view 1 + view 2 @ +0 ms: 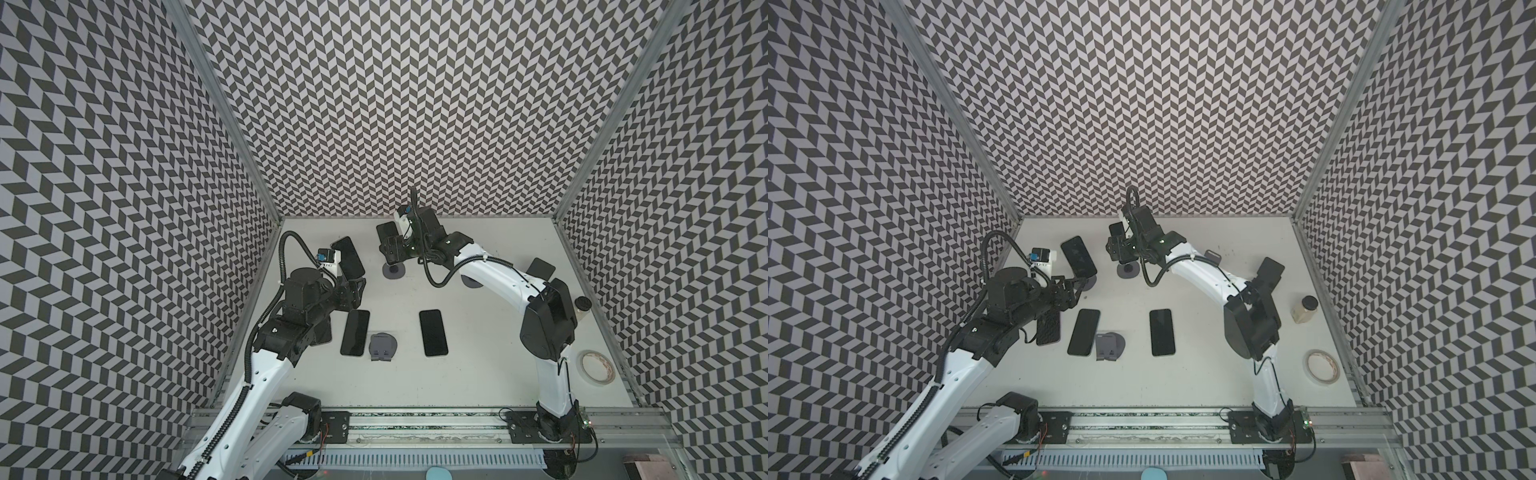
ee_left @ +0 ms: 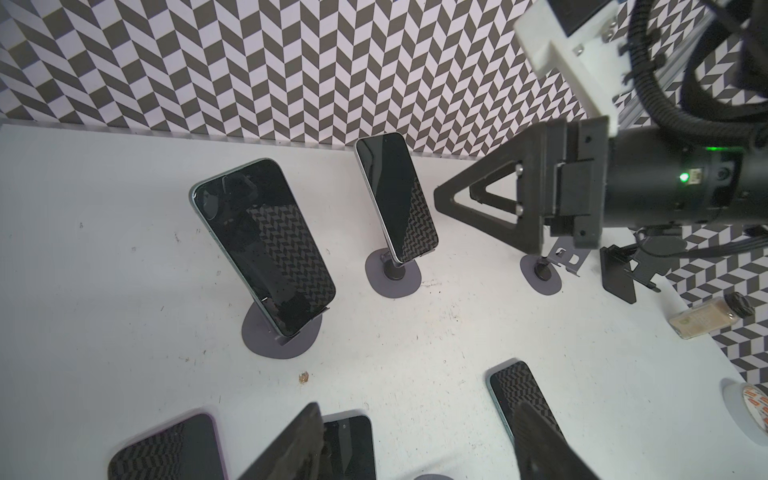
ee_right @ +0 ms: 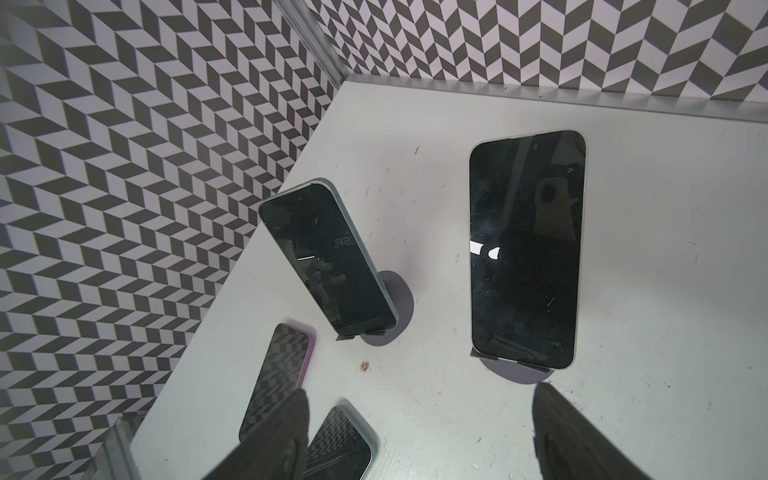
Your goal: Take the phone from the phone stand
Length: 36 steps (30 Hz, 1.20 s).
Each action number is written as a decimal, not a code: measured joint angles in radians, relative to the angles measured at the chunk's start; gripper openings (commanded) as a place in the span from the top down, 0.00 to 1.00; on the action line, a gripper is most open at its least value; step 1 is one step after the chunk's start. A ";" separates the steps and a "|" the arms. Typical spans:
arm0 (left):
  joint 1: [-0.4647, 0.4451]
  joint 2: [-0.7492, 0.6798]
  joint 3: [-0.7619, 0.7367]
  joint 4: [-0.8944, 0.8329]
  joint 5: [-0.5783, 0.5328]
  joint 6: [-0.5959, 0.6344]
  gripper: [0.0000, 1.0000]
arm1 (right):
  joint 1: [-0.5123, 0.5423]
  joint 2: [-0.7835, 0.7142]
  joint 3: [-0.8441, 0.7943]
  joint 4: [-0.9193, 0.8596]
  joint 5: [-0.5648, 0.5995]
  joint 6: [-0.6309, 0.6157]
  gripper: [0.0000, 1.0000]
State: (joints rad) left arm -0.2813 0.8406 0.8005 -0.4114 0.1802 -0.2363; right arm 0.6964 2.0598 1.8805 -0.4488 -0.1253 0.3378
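Two dark phones lean on grey round-based stands at the back of the white table. In both top views my left gripper (image 1: 356, 289) hangs just in front of the left phone (image 1: 349, 257) on its stand (image 2: 282, 332). Its jaws are open and hold nothing, with fingers (image 2: 291, 444) well short of that phone (image 2: 266, 245). My right gripper (image 1: 390, 249) hovers over the middle phone (image 3: 525, 249) and its stand (image 1: 394, 271). It is open and empty too, and one finger (image 3: 573, 436) sits just in front of the stand's base.
Two empty stands are behind the right arm. Three phones lie flat near the front: (image 1: 355, 332), (image 1: 433, 332) and a purple-edged one (image 3: 278, 382). An empty stand (image 1: 382, 347) sits between them. A bottle (image 1: 1304, 309) and tape roll (image 1: 721, 368) are at the right edge.
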 measured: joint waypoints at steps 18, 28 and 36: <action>-0.006 -0.095 -0.091 0.052 0.089 -0.034 0.19 | -0.033 0.140 0.130 0.000 0.024 0.010 0.17; -0.006 -0.122 -0.122 0.075 0.099 -0.043 0.16 | -0.034 0.188 0.183 0.001 0.029 -0.006 0.11; -0.006 -0.120 -0.124 0.080 0.107 -0.044 0.18 | -0.039 0.251 0.225 0.004 0.029 -0.013 0.07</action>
State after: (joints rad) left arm -0.2874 0.7208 0.6765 -0.3313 0.2874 -0.2806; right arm 0.6579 2.3108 2.1052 -0.4450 -0.0967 0.3252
